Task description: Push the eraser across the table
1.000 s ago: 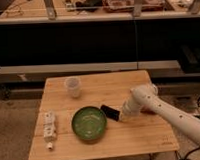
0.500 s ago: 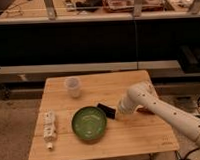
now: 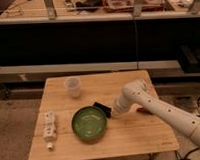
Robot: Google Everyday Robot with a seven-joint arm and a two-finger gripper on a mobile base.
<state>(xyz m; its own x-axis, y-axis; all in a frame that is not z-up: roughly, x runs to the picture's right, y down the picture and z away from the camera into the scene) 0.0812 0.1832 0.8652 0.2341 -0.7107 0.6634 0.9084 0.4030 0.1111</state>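
Eraser (image 3: 102, 109): flat, black, rectangular, lying mid-frame on wooden surface (image 3: 126, 136), tucked against green bowl (image 3: 89, 123) at its upper right edge. Gripper (image 3: 116, 113) just right of eraser, pointing down, jaws closed, holding nothing. Clear cup (image 3: 73, 86) farther up-left.

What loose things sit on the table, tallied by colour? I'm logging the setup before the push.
Black: 1, the eraser, with the shut gripper beside it
Green: 1, the bowl
Clear or whitish: 1, the cup
White: 1, the block
Red: 1, a small object behind the arm
Total: 5 on the table
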